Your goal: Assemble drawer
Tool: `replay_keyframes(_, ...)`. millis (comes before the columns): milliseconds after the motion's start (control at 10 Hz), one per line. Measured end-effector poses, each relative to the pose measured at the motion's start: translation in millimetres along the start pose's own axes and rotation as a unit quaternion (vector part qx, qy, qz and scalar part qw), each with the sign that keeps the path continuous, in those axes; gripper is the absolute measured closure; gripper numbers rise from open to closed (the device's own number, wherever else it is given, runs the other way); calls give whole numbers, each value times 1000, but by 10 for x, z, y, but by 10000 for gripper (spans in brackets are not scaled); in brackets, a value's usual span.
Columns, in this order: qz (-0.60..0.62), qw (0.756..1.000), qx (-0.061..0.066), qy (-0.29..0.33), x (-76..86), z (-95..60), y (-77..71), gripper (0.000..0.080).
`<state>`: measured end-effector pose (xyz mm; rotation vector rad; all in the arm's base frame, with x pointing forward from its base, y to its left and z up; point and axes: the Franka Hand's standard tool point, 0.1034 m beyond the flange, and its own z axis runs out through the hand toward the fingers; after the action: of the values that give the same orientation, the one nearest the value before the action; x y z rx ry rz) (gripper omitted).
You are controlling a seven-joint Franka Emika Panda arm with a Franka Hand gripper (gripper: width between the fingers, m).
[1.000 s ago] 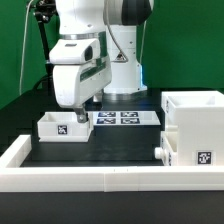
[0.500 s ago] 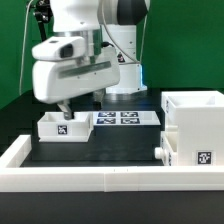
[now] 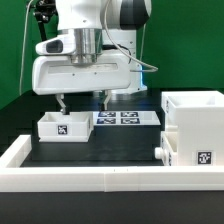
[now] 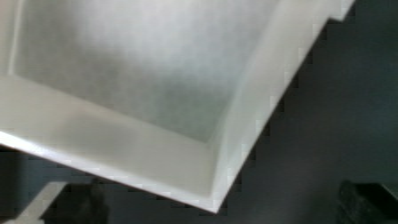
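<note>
A small open white drawer box with a marker tag on its front lies on the black table at the exterior view's left. The larger white drawer housing stands at the right, with a tag low on its front. My gripper hangs just above the small box, open and empty, with one dark finger over the box and the other past its right edge. In the wrist view, the box's corner and pale inside fill the picture. The gripper is spread wide, and the dark fingertips show at the picture's edges.
The marker board lies to the right of the small box, near the robot base. A white raised wall runs along the table's front and left sides. A small white knob-like part sticks out low on the housing's left side.
The wrist has turned about its upright axis, so the gripper's broad face now looks at the exterior camera and both fingers show. It stays above the small box.
</note>
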<state>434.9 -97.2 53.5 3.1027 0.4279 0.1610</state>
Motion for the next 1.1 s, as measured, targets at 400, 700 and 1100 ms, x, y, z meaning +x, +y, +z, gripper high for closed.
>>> replay_keyframes(400, 105, 994, 11, -20, -63, 100, -97, 150)
replay_keyframes(700, 111, 993, 19, -46, -118, 164, -240, 150)
replay_keyframes(1100, 113, 986, 51, -110, -90, 218, -292, 150)
